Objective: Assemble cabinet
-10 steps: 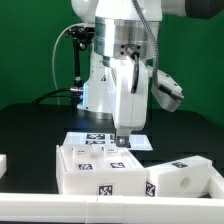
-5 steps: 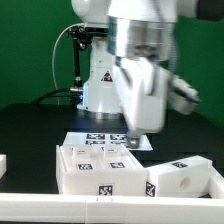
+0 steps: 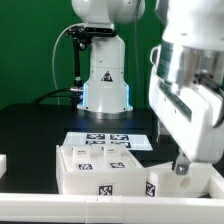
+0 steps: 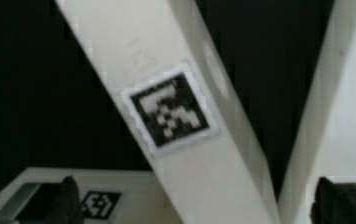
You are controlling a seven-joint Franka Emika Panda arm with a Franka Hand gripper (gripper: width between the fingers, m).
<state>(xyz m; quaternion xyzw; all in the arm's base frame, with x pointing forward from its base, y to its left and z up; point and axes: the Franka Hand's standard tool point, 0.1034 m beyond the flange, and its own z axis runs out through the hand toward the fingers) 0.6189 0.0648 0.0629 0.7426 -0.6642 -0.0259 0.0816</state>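
Observation:
A wide white cabinet piece point(image 3: 100, 172) with several marker tags lies at the front centre of the black table. A second white cabinet piece point(image 3: 190, 181) with one tag lies at the exterior view's right, touching or close beside the first. My gripper point(image 3: 181, 166) hangs just above the near left end of this second piece. In the wrist view the gripper point(image 4: 201, 198) is open, its dark fingers point(image 4: 50, 200) wide apart. A long white tagged piece point(image 4: 171, 110) runs under the gap between them, and another white edge point(image 4: 329, 120) lies beside it.
The marker board point(image 3: 108, 141) lies flat behind the cabinet pieces. The robot's white base point(image 3: 104, 80) stands at the back centre. A white rail point(image 3: 90, 206) runs along the table's front edge, and a small white part point(image 3: 3, 163) shows at the far left.
The gripper has swung from above the marker board toward the exterior view's right and nearer the camera, and now hangs over the right cabinet piece. The cabinet pieces have not moved.

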